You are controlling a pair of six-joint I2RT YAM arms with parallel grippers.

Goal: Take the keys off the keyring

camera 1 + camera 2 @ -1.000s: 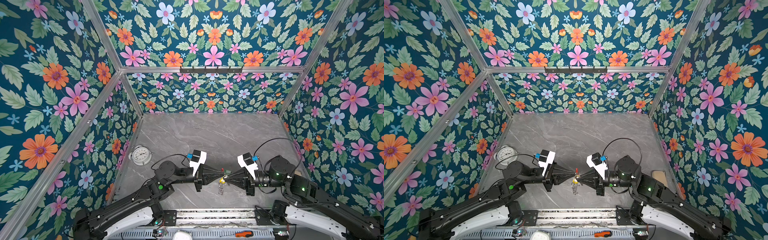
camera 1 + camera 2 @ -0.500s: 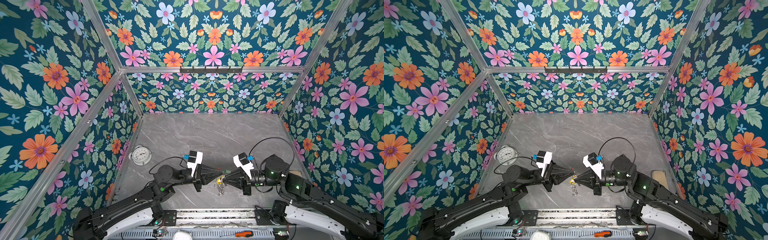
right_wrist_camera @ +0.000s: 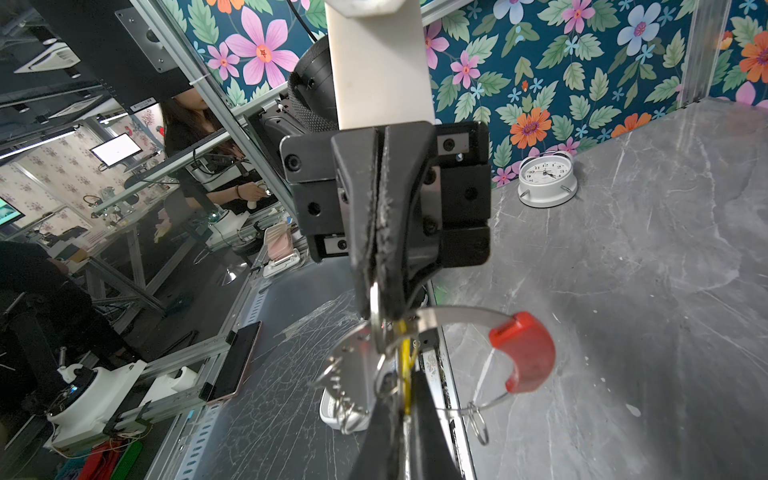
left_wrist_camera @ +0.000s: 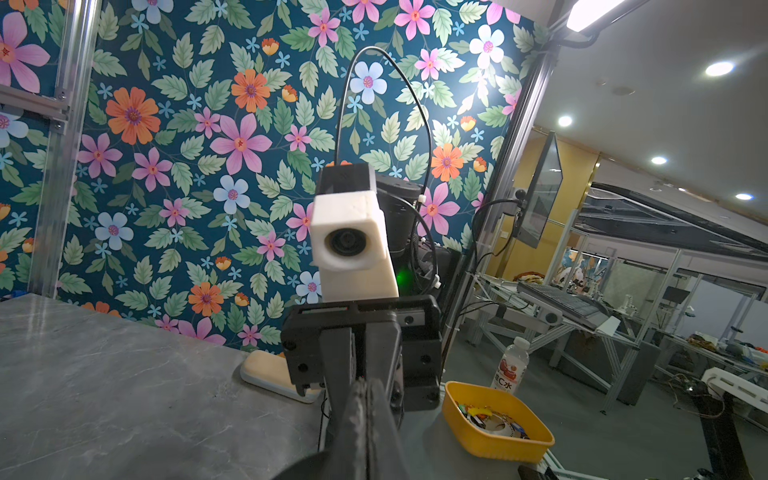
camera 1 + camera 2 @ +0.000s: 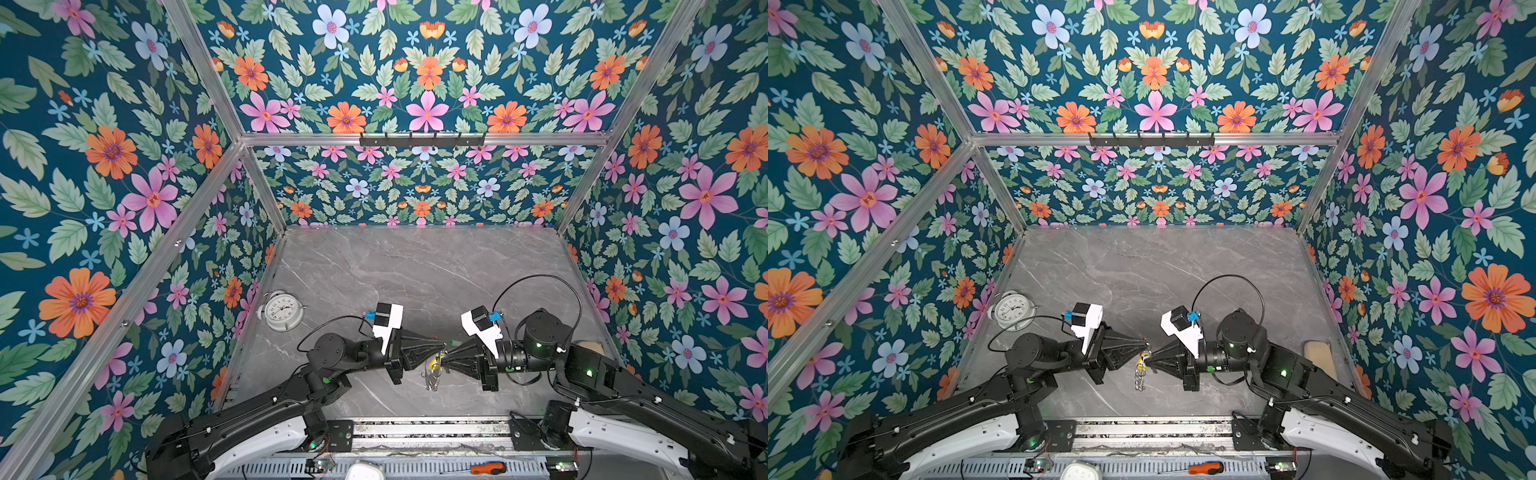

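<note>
yellow key (image 3: 403,361) visible at right hand's fingertips, keyring (image 5: 431,373) indistinct in both top views

Tally: robot arms x2, left arm (image 5: 332,353) + right arm (image 5: 540,336). keyring (image 3: 457,311) x1, w/ red section (image 3: 523,353) x1; split rings several, exact no. unclear. yellow-head key (image 5: 435,360) x1 seen for sure. alarm clock (image 5: 282,309) x1. screwdriver (image 5: 488,468) x1.

Top views: I look down from above the front edge onto table (image 5: 415,270), left arm (image 5: 266,411) and right arm (image 5: 602,374); frames nearly identical. Wrist views: close, low, facing each other; right wrist shares the clock (image 3: 547,178) with top views.
</note>
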